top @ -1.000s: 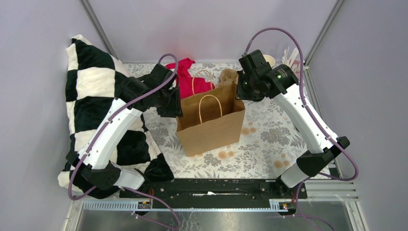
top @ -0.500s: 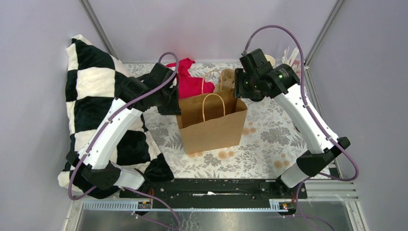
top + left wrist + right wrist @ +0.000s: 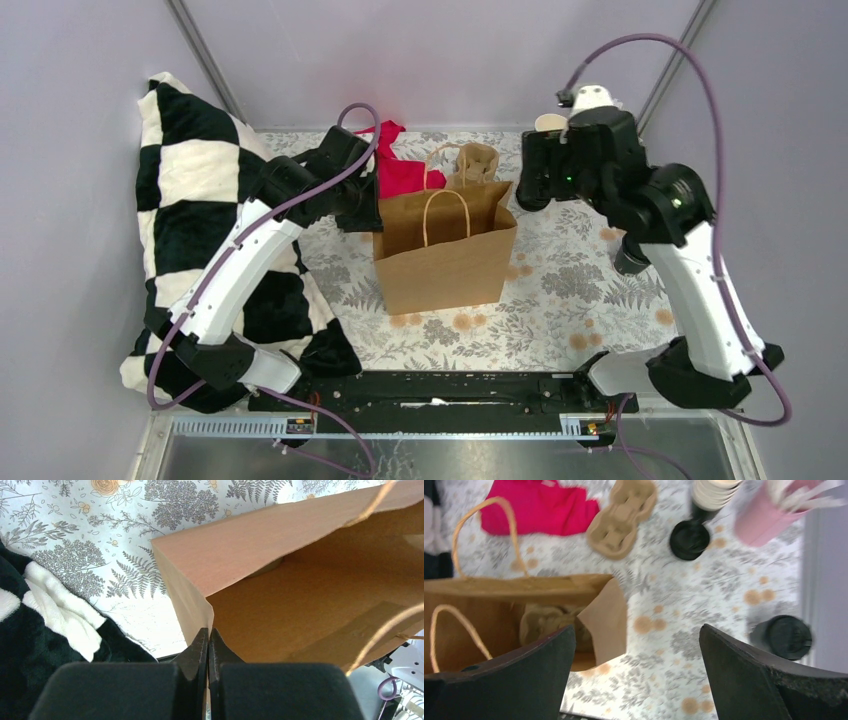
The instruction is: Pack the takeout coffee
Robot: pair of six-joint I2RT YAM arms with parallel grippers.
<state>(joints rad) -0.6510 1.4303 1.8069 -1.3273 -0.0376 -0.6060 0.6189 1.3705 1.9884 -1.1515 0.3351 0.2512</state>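
- Plainly, the takeout coffee (image 3: 781, 636), a dark paper cup under a round black plastic lid, stands on the floral tabletop (image 3: 674, 680), well apart from the brown paper bag (image 3: 524, 586) on the bag's right.
- The right fingers (image 3: 744, 675) hang spread wide and empty above the bag's right end. The cup lies outside them, on the side away from the bag, with its long axis upright and the lid on top.
- The right arm is far nearer. The left fingers (image 3: 200, 652) are pinched tight on the bag's left rim corner, probably to hold the mouth open.
- Counted:
  - one bag
  - two moulded cardboard carriers: an inner carrier (image 3: 544, 622) in the bag and an outer carrier (image 3: 621, 517) behind it
  - one stack of lidless paper cups (image 3: 714, 490)
  - one pink cup of white sticks (image 3: 759, 517)
  - one pink cloth (image 3: 534, 512)
  - a second black round top (image 3: 689, 539) behind the bag, which could be a loose lid or a lidded cup
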